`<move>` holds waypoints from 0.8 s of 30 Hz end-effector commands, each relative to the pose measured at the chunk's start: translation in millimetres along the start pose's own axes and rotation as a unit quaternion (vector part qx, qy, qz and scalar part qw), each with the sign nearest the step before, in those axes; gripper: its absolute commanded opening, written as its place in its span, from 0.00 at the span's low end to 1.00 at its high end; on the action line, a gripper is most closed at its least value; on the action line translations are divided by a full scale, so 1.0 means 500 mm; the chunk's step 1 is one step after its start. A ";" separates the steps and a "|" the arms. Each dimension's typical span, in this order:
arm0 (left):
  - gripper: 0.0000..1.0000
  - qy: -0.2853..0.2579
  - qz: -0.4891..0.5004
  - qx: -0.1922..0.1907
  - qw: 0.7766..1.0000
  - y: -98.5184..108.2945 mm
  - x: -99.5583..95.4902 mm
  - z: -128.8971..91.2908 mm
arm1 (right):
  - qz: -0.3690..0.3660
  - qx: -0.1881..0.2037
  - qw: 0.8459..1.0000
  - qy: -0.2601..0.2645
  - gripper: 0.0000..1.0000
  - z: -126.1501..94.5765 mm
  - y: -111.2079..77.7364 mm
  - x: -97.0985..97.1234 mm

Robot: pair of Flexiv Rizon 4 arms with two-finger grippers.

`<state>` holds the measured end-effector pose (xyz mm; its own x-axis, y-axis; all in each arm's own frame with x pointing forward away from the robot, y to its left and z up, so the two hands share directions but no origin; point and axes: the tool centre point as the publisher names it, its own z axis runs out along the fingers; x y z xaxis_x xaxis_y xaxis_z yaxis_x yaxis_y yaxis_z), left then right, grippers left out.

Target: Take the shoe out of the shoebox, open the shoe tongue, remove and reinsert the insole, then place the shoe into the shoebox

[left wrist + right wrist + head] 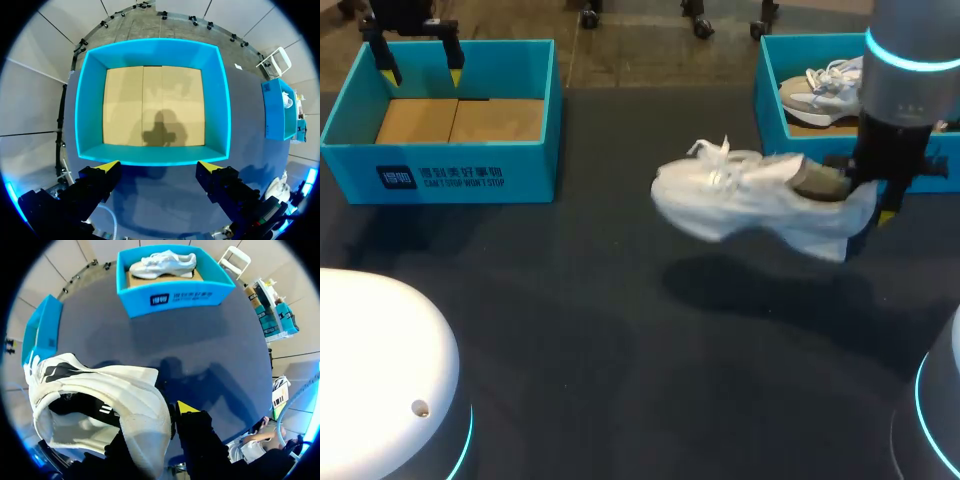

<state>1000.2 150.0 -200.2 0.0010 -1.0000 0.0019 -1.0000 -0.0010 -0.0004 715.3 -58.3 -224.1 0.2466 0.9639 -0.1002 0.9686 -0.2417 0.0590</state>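
Observation:
A white shoe (750,200) hangs in the air over the middle of the dark table, toe pointing left and laces loose. My right gripper (865,200) is shut on its heel collar. In the right wrist view one yellow-tipped finger (186,406) lies outside the heel of the white shoe (125,390), and the other is hidden inside it. The dark shoe opening faces the camera. My left gripper (159,167) stands open above the near wall of the left shoebox (85,100), which holds only its cardboard floor. In the head view that gripper (422,72) hovers at the back of that box (440,170).
A second blue shoebox (770,100) at the back right holds another grey-white shoe (820,95). The right wrist view shows this box (175,297) and its shoe (162,264) ahead of the gripper. The held shoe's shadow (750,290) falls on the dark table.

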 end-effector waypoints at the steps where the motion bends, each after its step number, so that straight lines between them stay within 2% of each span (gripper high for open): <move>1: 1.00 0.000 0.000 0.000 1.000 0.000 0.000 0.000 | -0.016 -0.012 0.999 -0.025 0.00 0.046 -0.053 0.113; 2: 1.00 0.000 0.000 0.000 1.000 0.000 0.000 0.000 | -0.018 -0.013 0.999 -0.024 0.00 0.049 -0.059 0.120; 4: 1.00 0.000 0.000 0.000 1.000 0.000 0.000 0.000 | -0.026 -0.012 0.999 -0.032 0.00 0.071 -0.093 0.163; 5: 1.00 0.000 0.000 0.000 1.000 0.000 0.000 0.000 | -0.027 -0.012 0.999 -0.032 0.00 0.074 -0.098 0.169; 7: 1.00 0.000 0.000 0.000 1.000 0.000 0.000 0.000 | -0.035 -0.008 0.999 0.019 0.00 0.093 -0.135 0.206; 19: 1.00 0.000 0.000 0.000 1.000 0.000 0.000 0.000 | -0.035 -0.008 0.999 0.019 0.00 0.093 -0.135 0.206; 21: 1.00 0.000 0.000 0.000 1.000 0.000 0.000 0.000 | -0.055 -0.021 0.998 0.028 0.00 0.100 -0.142 0.228; 24: 1.00 0.000 0.000 0.000 1.000 0.000 0.000 0.000 | -0.077 -0.022 0.997 0.018 0.00 0.138 -0.160 0.269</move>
<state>1000.2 149.9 -200.2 0.0009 -1.0000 0.0019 -1.0000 -0.0009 -0.0005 674.6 63.5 -288.4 0.1014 0.9932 -0.0580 0.9916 -0.0962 0.0859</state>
